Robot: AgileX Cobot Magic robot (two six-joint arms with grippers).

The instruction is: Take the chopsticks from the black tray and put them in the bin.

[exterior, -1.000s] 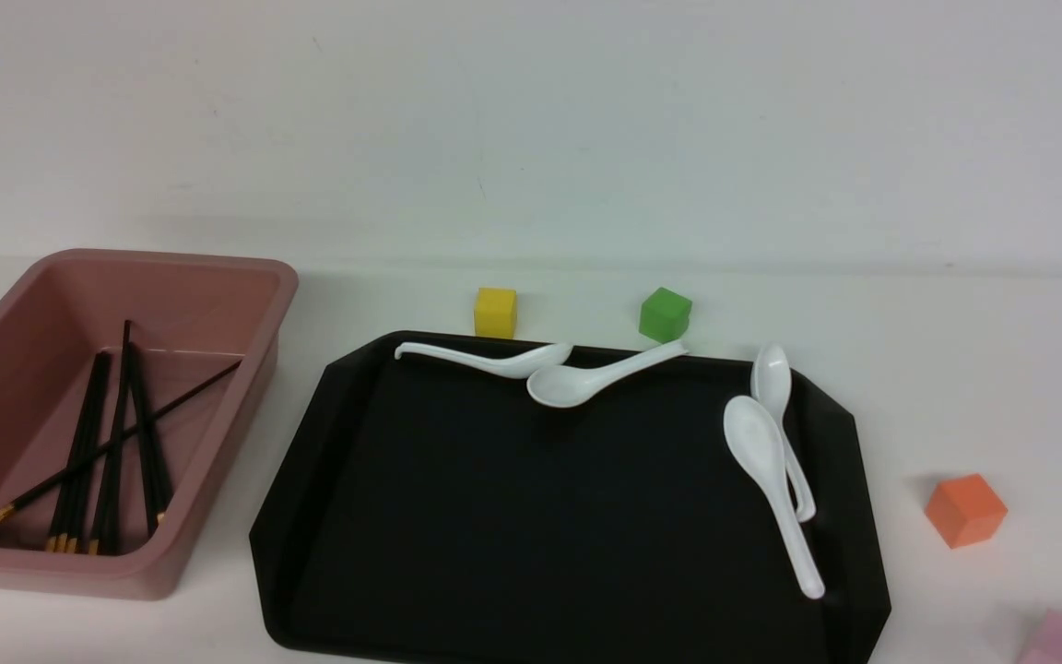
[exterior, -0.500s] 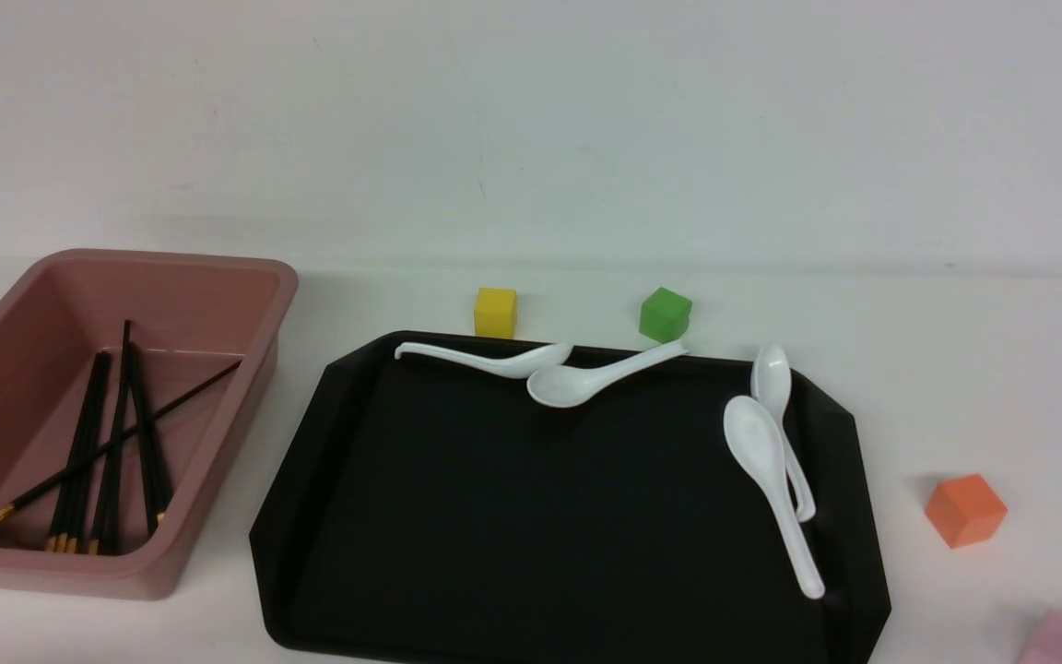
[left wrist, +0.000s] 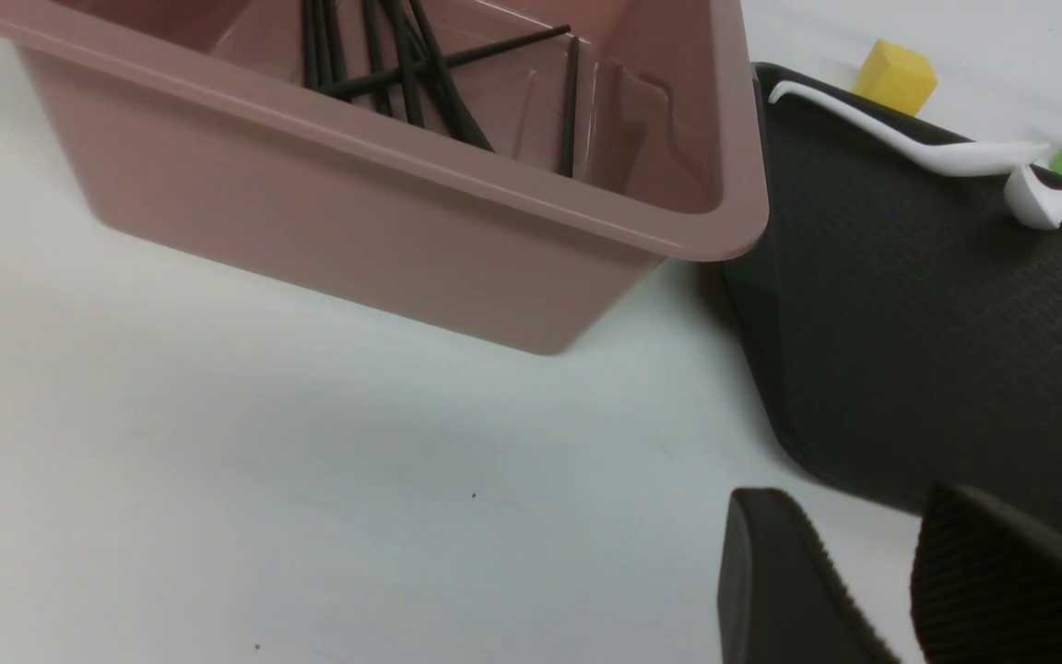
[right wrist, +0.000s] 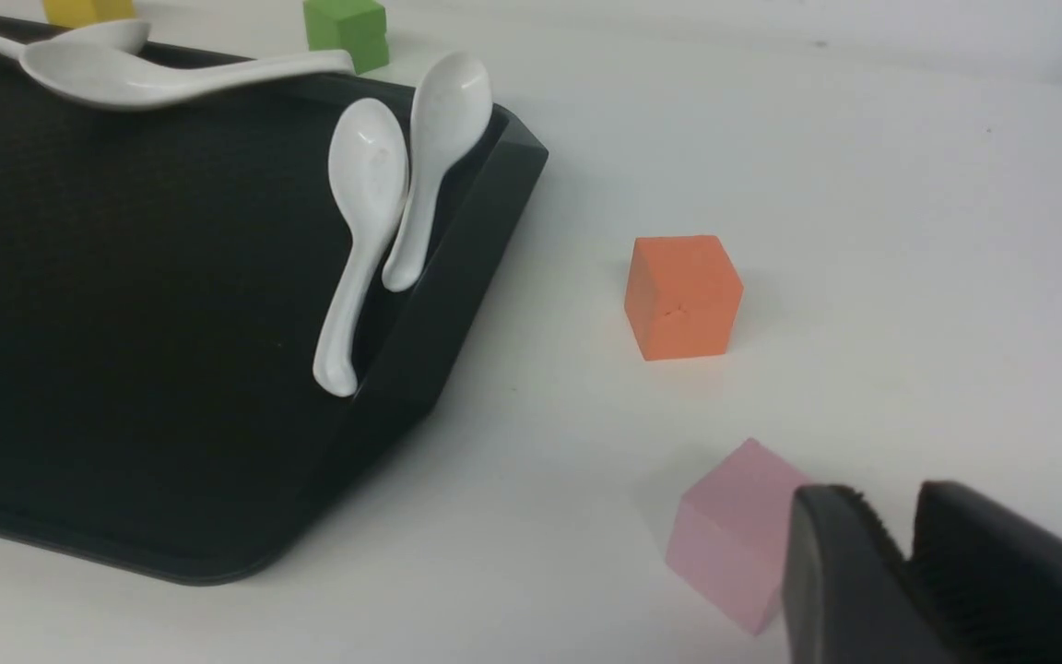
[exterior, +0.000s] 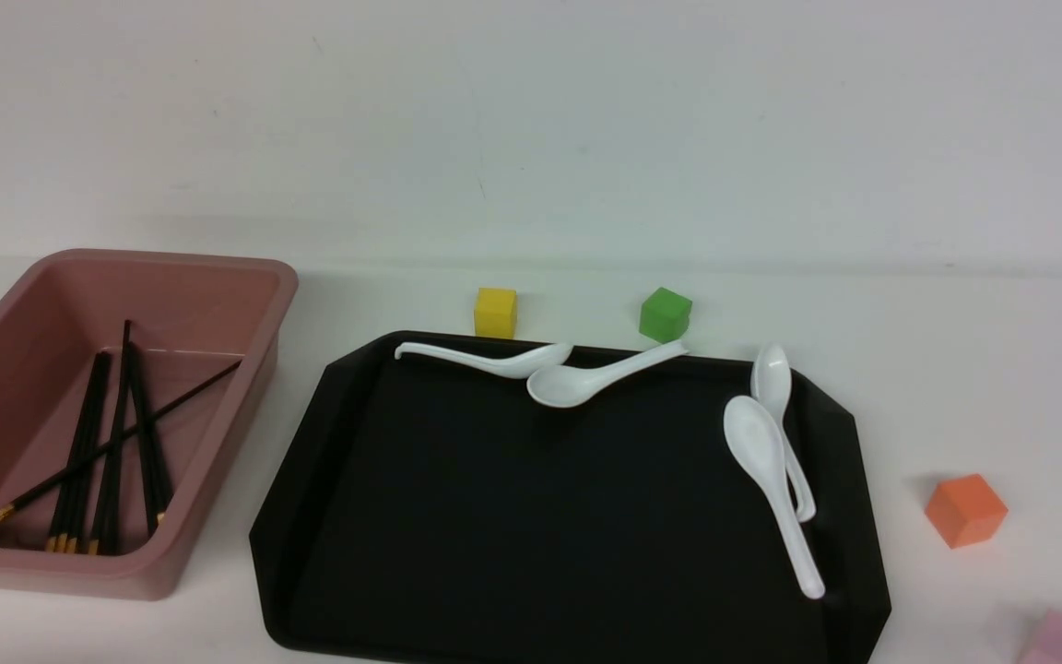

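Black, slim chopsticks (exterior: 115, 443), gold-banded near one end, lying partly crossed in the pink bin (exterior: 227, 429). Est. light, stiff, apt to roll; grasp mid-shaft. Left jaws apart, nothing between them; right jaws slightly apart, also without a load. Black tray (exterior: 540, 516) beside bin: spoons (exterior: 761, 447) only.

Black chopsticks (exterior: 116, 461) with gold bands, lying crossed on the floor of the dusty-pink rounded bin (exterior: 222, 433), flat black cut-cornered tray (exterior: 531, 516) to the bin's right, low-rimmed, apart
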